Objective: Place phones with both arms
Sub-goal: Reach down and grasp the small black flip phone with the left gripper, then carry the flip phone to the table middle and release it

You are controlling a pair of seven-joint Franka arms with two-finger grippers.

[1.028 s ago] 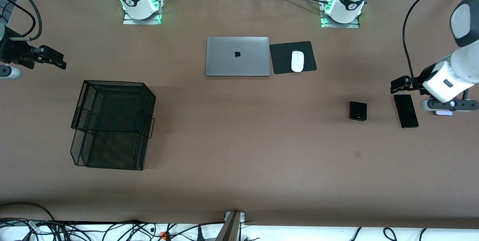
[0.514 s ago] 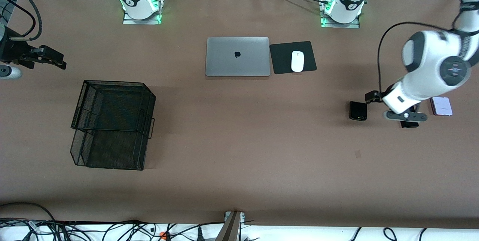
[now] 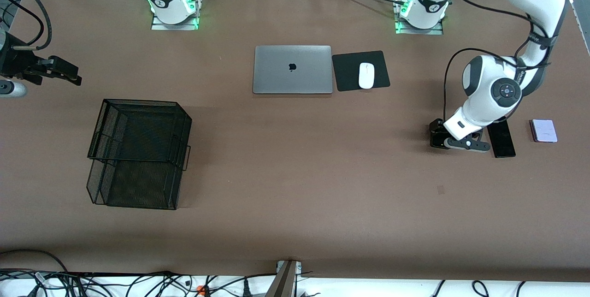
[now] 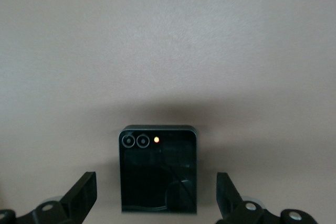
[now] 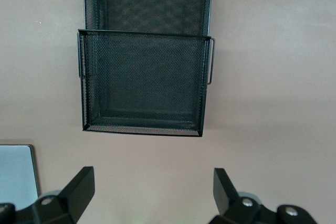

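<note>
Front view, near to far: wire basket (image 3: 138, 153) sits nearest the camera, toward the right arm's end of the tabletop (image 3: 295, 223); it's black mesh w/ two tiers.

Next row, toward the left arm's end: three phones flat on the tabletop, side by side. Black flip phone (image 3: 434, 136) is mostly covered by the left hand (image 3: 439, 136); slim black phone (image 3: 502, 140) lies just beside it, partly under the left arm's wrist; lilac-white flip phone (image 3: 544, 131) lies nearest the tabletop's end, apart from the slab.

Left wrist view: left hand (image 4: 156, 199) hangs low over the black flip phone (image 4: 158, 174), fingers spread wide, one finger (image 4: 80, 196) on each side of the phone w/ a gap on both sides, not gripping. Phone's two lenses and a small orange light show at its top edge.

Farther back, mid-tabletop: closed silver laptop (image 3: 292, 69), w/ black mouse pad (image 3: 361, 70) beside it and white mouse (image 3: 366, 75) on the pad.

Right hand (image 3: 69, 75) waits up in the air at the right arm's end. Right wrist view: right hand (image 5: 152, 192) wide open, holding nothing, w/ basket (image 5: 144, 56) and a laptop corner (image 5: 17, 174) below.
</note>
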